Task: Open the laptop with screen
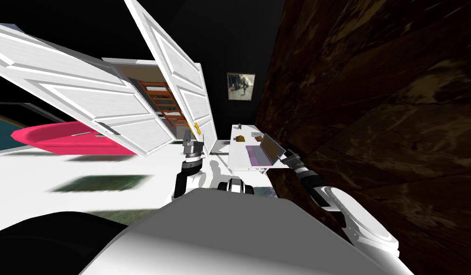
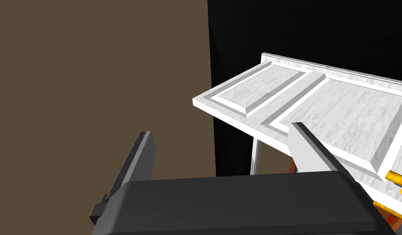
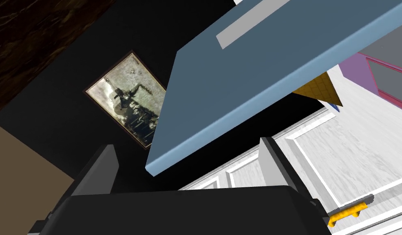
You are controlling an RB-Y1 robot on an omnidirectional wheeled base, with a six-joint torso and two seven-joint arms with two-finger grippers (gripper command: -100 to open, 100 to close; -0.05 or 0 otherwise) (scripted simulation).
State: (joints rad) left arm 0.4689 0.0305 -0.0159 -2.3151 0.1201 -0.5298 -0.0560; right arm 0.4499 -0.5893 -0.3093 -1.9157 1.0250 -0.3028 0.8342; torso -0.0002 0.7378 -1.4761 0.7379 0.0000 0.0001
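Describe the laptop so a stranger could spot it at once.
Along the dark brown wall stands a white desk. The laptop sits at its near end, partly open, the only thing there with a purplish keyboard deck and a raised lid.

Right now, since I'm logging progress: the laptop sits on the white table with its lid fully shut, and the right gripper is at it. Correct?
No: the lid is not shut. The head view shows it raised off the purple keyboard. The rest holds: the laptop sits on the white table, with the right gripper at it.

Blue-grey laptop (image 3: 253,81), white table (image 1: 240,161)
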